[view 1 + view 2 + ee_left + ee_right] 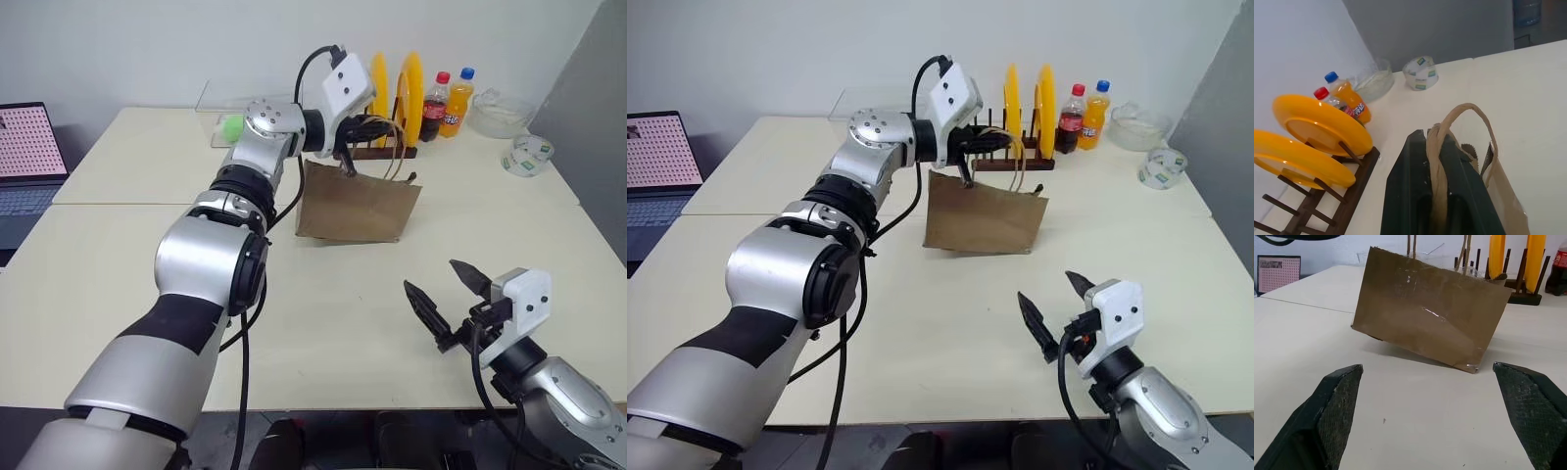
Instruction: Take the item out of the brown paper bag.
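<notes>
The brown paper bag point(358, 204) hangs tilted over the middle of the table, one bottom corner lower than the other. My left gripper point(345, 157) is above the middle of the bag's top edge, shut on a looped handle point(1464, 117) of the bag. The cord runs between its black fingers point(1405, 186). Near the table's front edge my right gripper point(446, 294) stands open and empty, pointing at the bag's broad side point(1430, 313) from a short distance. The item is hidden.
A wooden rack with two yellow plates point(392, 93) stands right behind the bag. A cola bottle point(433, 106), an orange soda bottle point(458, 101), a glass bowl point(500, 113) and a tape roll point(527, 157) sit at the back right. A laptop point(29, 162) is far left.
</notes>
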`<state>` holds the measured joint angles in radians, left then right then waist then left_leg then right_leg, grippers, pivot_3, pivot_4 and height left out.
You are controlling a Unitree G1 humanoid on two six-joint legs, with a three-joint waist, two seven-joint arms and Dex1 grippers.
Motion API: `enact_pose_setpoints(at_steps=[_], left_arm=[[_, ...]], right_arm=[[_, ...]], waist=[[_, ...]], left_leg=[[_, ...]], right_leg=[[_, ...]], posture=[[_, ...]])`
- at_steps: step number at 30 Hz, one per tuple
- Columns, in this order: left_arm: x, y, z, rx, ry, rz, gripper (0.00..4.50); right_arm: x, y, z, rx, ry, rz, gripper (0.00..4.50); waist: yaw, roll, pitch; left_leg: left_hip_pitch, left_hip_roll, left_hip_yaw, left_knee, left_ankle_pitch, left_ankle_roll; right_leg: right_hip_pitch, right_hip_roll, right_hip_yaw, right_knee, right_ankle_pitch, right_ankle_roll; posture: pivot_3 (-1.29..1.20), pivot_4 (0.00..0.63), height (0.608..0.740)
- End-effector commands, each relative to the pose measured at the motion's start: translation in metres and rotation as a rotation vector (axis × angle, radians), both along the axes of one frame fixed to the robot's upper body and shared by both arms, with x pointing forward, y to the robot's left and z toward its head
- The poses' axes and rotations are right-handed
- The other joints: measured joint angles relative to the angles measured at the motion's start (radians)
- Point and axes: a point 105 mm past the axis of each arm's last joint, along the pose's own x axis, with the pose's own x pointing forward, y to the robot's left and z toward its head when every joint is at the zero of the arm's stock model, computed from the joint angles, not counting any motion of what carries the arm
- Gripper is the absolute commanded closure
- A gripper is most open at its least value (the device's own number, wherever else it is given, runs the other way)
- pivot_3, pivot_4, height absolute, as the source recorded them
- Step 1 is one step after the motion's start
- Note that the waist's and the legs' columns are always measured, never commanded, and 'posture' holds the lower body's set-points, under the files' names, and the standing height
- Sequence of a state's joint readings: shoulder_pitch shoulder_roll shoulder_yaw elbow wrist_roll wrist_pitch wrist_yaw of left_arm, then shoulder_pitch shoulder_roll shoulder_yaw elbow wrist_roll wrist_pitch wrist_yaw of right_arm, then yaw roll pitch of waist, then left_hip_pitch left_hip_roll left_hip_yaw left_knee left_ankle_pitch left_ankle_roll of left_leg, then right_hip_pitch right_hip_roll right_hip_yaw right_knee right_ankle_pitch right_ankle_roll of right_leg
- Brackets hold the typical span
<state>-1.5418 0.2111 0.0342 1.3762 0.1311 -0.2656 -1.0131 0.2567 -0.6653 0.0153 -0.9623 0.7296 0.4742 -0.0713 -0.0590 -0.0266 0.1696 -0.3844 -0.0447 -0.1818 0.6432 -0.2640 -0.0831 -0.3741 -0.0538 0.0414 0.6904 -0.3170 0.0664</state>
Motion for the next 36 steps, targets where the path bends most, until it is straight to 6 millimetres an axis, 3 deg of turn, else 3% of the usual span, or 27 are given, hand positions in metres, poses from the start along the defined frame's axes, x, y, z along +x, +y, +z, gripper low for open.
enact_pose_setpoints(at_steps=[1,7,10,17,22,33,36], left_arm=[[-0.001,0.003,0.011,-0.009,-0.046,0.002,4.44],[0.001,0.009,0.005,0.03,-0.046,0.013,4.44],[0.002,0.012,0.005,0.035,-0.044,0.022,3.91],[-0.001,0.022,0.011,0.035,-0.038,-0.008,1.99],[-0.003,0.046,0.016,0.026,-0.032,-0.014,0.59],[-0.007,0.103,-0.002,-0.105,0.078,0.016,0.59],[-0.017,0.129,-0.013,-0.186,0.114,0.019,0.59]], right_arm=[[-0.008,0.011,0.022,0.011,-0.076,0.044,0.0],[-0.005,0.016,0.046,-0.022,-0.229,0.089,0.0],[-0.005,0.018,0.053,-0.021,-0.26,0.117,0.0],[-0.005,0.024,0.049,-0.04,-0.239,0.16,0.0],[-0.003,0.021,0.04,-0.052,-0.196,0.149,0.0],[0.01,0.014,0.021,-0.138,-0.122,0.147,0.0],[0.03,0.001,0.029,-0.177,-0.151,0.117,0.0]], waist=[[0.0,0.0,0.0],[0.0,0.0,0.0],[0.0,0.0,0.0],[0.0,0.0,0.0],[-0.004,0.0,0.0],[-0.006,0.0,0.0],[-0.017,0.001,0.0]], left_leg=[[0.0,0.0,0.0,0.0,0.0,0.0],[0.0,0.0,0.0,0.001,0.0,0.0],[0.0,0.0,0.0,0.001,0.0,0.0],[0.0,0.0,0.0,0.001,0.0,0.0],[0.0,0.0,0.0,0.001,0.0,0.0],[0.001,0.0,0.0,0.002,0.0,0.0],[0.002,0.001,0.0,0.001,0.0,0.0]], right_leg=[[0.0,0.0,0.0,0.0,0.0,0.0],[0.0,0.0,0.0,0.0,0.0,0.0],[0.0,0.0,0.0,0.0,0.0,0.0],[0.0,0.0,0.0,0.001,0.0,0.0],[-0.001,0.0,0.0,0.002,0.0,0.0],[-0.001,0.0,0.0,0.005,0.0,0.0],[-0.001,0.0,0.001,0.006,0.0,0.0]], posture=[[0.0,0.15,0.74],[0.0,0.15,0.74],[0.0,0.15,0.74],[0.0,0.15,0.74],[0.0,0.15,0.74],[0.0,0.15,0.74],[0.0,0.15,0.74]])
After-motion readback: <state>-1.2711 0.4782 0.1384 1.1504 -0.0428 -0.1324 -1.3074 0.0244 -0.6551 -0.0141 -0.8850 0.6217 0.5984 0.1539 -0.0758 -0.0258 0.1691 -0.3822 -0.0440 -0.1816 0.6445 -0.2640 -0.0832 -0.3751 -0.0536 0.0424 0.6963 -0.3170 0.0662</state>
